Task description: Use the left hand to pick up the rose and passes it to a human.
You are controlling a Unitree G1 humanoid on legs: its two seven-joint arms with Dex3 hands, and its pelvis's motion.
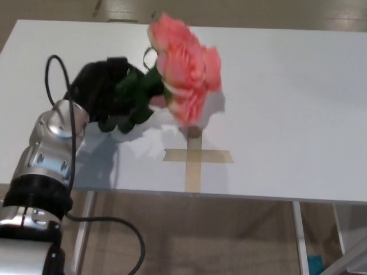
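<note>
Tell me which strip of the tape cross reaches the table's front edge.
The strip running toward the robot reaches the table edge. The cross strip lies parallel to that edge and stops short of it.

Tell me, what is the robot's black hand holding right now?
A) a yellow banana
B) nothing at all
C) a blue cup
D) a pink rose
D: the left hand is closed around the green stem of the pink rose, which is lifted above the white table and the tape cross.
</note>
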